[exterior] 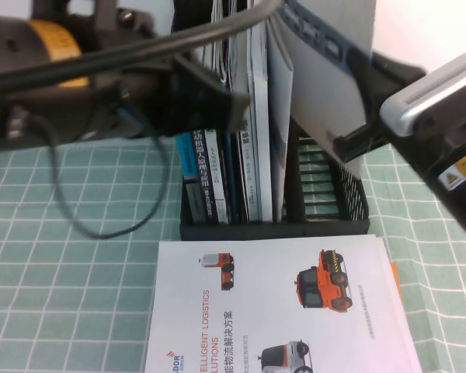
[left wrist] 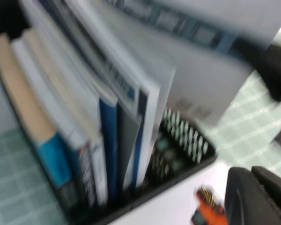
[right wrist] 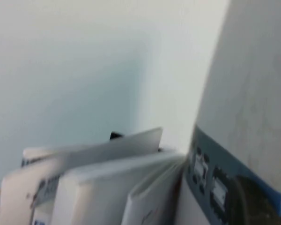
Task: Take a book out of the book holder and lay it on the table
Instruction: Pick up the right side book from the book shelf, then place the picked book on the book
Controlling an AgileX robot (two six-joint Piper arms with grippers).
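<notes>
Black right gripper [exterior: 356, 144] clamped on the book [exterior: 326, 70] — lifted, tilted, lower edge near the book holder [exterior: 326, 194] wall, could snag it or slip from the thin pinch — left gripper [exterior: 182, 97] hovers over neighbouring books, fingers unclear.

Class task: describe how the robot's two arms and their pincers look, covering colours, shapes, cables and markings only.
The left arm, at the high view's upper left, is black with a yellow-orange band; thick and thin black cables run along and loop beneath it. Its left pincer is a blocky black part. The right arm, at the right, is black with a silver-grey rounded camera block and a yellow warning label; the right pincer has black fingers.
</notes>
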